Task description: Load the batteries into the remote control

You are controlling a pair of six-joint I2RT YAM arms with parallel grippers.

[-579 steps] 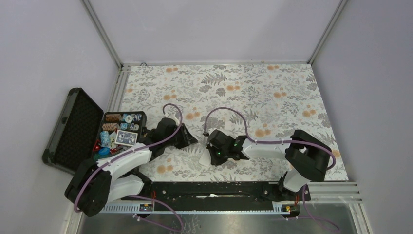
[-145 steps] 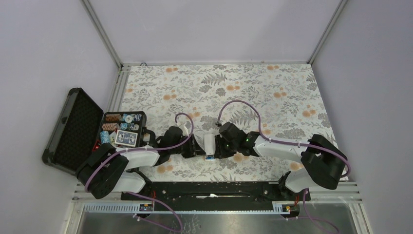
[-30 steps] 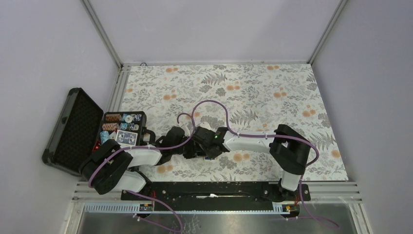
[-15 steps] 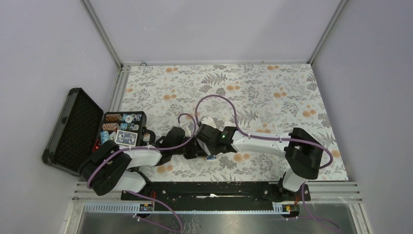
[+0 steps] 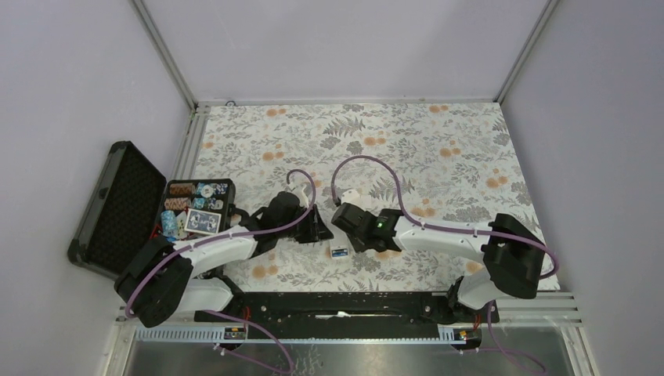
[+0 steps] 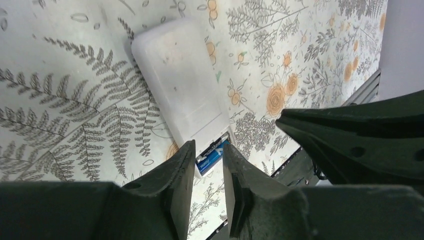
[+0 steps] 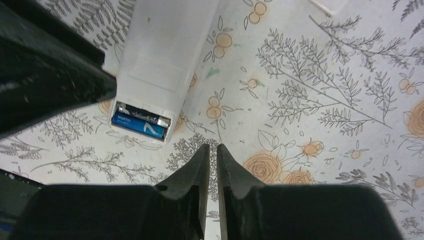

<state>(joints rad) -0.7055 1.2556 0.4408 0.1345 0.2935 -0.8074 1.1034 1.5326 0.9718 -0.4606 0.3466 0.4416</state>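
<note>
Both arms have drawn apart since half a second ago. Then the two heads were crowded together over the handset; now it lies bare between them. Position: the small white rectangular plastic remote control [image 6: 182,95] rests flat on the flower-printed tablecloth [image 5: 438,141], just below centre of the overhead frame, plain back up. Its bay is uncovered, and the two small blue-and-dark cylindrical batteries [image 7: 140,120] lie side by side in it at the lower end of the body, one silvery cap catching light. They look seated, though this angle does not settle whether they are pressed fully home. Tools: the left gripper [image 6: 207,190] hangs over the bay end with its black fingers parted a little and nothing between them. The right gripper [image 7: 213,175] hovers just off that same end, jaws at a narrow slit, also empty. Judgement: the letting go reads as deliberate, since with the cells in neither arm needs to steady the body. A small white flat piece [image 5: 350,196] lies apart, up-frame of the right arm's head. It is probably the bay cover but too small to be sure; if so, refitting it is the step left. With the back up, the bay is easy to reach for that.
</note>
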